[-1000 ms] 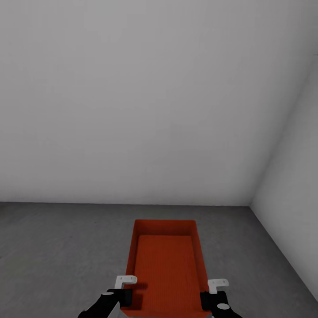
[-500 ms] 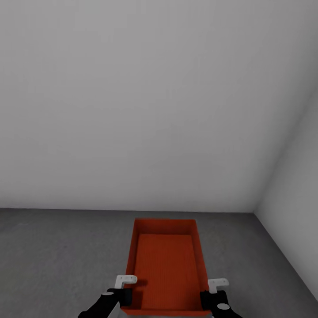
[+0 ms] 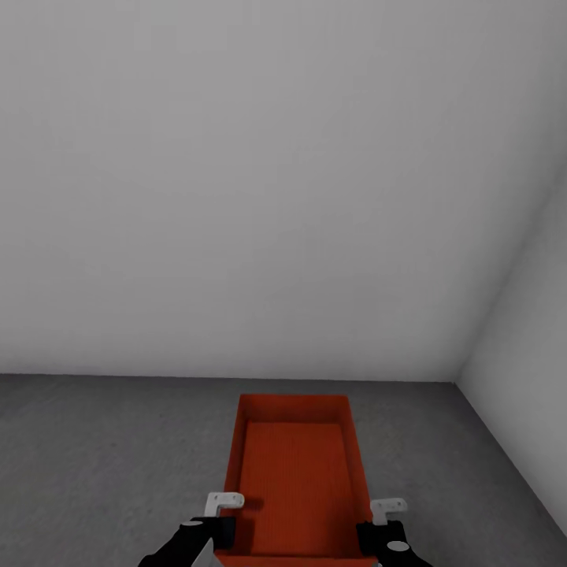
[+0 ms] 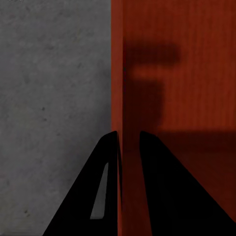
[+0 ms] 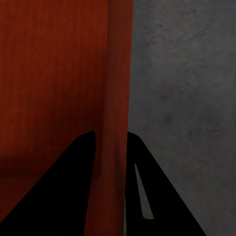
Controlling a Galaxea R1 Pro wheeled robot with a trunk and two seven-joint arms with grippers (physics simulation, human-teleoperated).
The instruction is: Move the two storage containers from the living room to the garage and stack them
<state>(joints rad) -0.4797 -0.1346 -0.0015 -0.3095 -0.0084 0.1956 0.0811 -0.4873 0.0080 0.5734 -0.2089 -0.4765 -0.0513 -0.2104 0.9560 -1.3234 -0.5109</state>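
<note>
Both wrist views show jaws pinching container [image 3: 295, 480] walls.

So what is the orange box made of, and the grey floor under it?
The orange box looks like thin, hard plastic with a matte finish: its walls are slim and straight, and the inside has fine ribs. The grey floor looks like rough, dull concrete, blotchy and speckled with no shine. Since this is a simulator's picture, both are only guesses from looks.

Container [image 3: 295, 480] ribbed – floor [image 3: 102, 457] rough, matt
</note>
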